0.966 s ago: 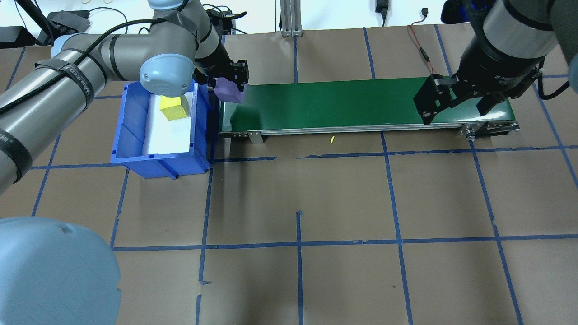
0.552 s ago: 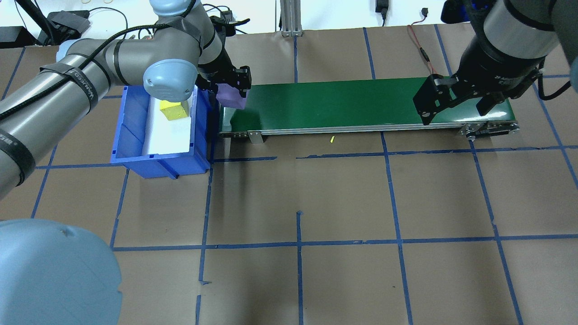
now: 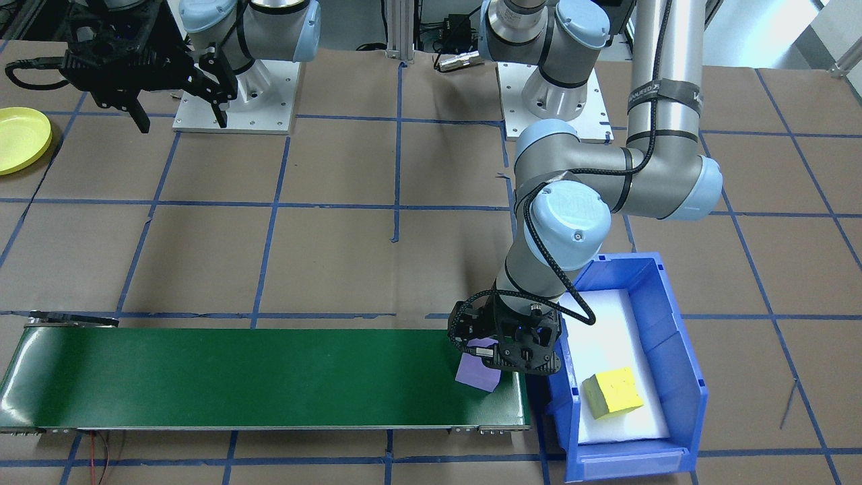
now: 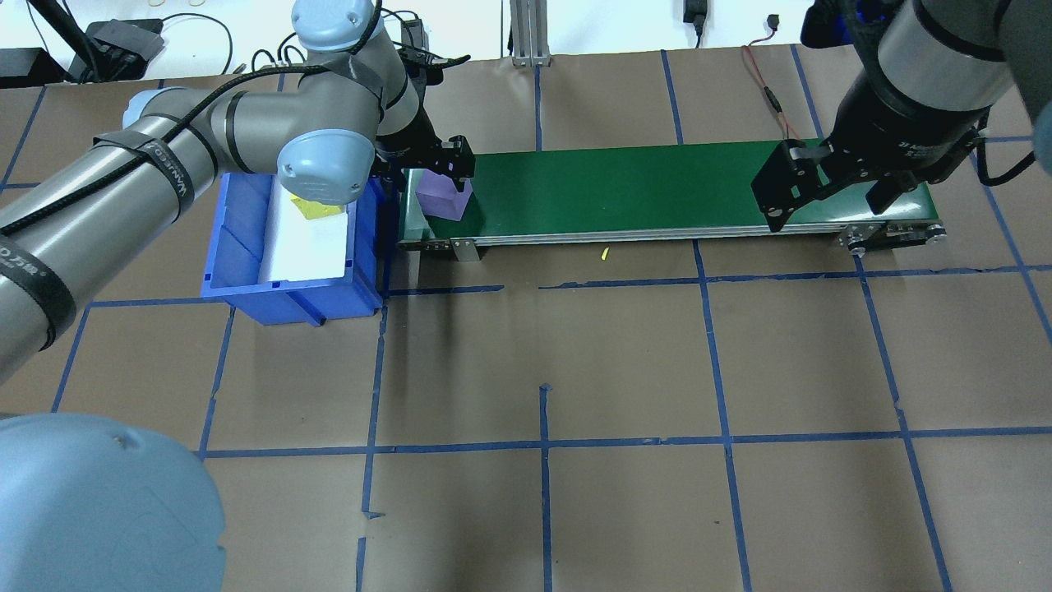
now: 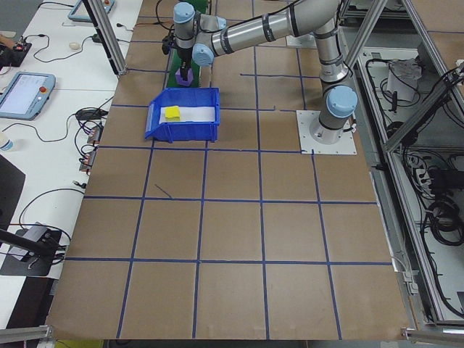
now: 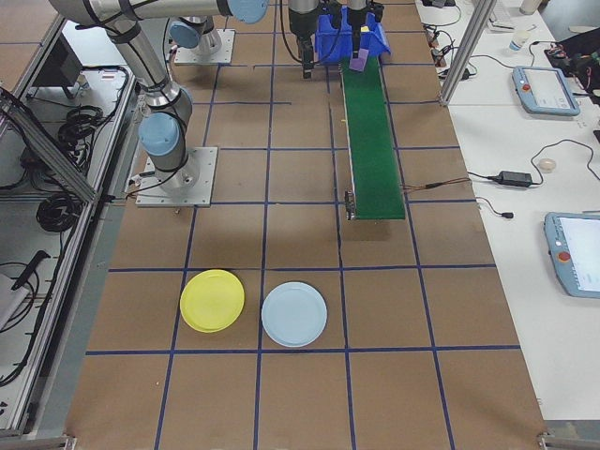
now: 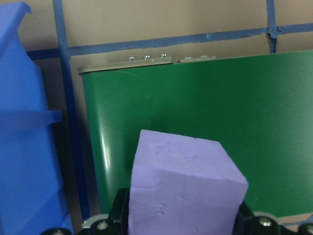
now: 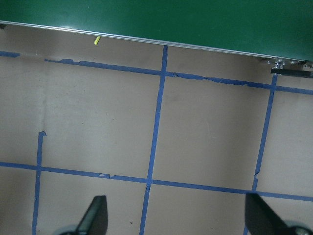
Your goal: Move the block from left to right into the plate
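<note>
The jaws of the left gripper point(image 4: 444, 168) are closed on the purple block point(image 4: 444, 196), low over the near end of the green belt point(image 4: 625, 189), just beside the blue bin point(image 4: 238, 263). I think it must let go next. The right gripper point(image 4: 830, 193) waits open at the far end. The yellow plate point(image 6: 213, 300) is well apart.

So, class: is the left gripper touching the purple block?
Touching. In the left wrist view the purple block sits clamped between the left gripper's black fingers; the front-facing view shows the same grip over the green belt.
</note>
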You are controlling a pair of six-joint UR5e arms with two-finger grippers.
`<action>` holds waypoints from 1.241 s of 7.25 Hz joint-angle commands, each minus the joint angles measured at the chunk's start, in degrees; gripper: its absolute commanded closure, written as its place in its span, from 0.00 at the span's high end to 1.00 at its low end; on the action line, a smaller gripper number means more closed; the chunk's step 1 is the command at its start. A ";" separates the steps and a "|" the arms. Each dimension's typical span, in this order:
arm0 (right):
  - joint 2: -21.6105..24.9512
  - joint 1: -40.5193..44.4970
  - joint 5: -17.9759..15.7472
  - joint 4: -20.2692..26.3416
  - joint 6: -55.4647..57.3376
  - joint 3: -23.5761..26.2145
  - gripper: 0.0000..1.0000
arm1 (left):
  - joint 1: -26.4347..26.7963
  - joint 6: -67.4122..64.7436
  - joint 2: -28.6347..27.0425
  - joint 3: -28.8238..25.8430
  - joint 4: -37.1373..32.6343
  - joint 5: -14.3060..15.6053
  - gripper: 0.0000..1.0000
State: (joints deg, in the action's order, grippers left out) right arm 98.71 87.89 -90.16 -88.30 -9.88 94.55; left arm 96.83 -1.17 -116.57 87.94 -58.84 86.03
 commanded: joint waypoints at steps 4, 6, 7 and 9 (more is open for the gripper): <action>-7.69 -0.26 0.42 -10.59 -1.10 0.29 1.00 | -7.85 1.70 2.49 -2.59 -0.13 3.09 1.00; -16.66 -0.18 8.04 -21.59 -0.67 -0.58 0.99 | -12.70 0.91 1.09 -6.10 -0.04 3.17 1.00; -20.36 -0.18 8.68 -22.87 -0.41 -2.59 0.99 | -13.58 -0.75 -1.00 -6.37 0.04 3.09 1.00; -26.43 -0.18 11.05 -27.77 0.90 -4.19 1.00 | -15.61 -2.61 -4.96 -6.38 0.39 2.74 1.00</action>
State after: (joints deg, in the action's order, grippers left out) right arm 76.33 87.71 -80.46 -112.60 -9.93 91.26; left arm 82.38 -2.91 -118.92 81.61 -58.74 88.89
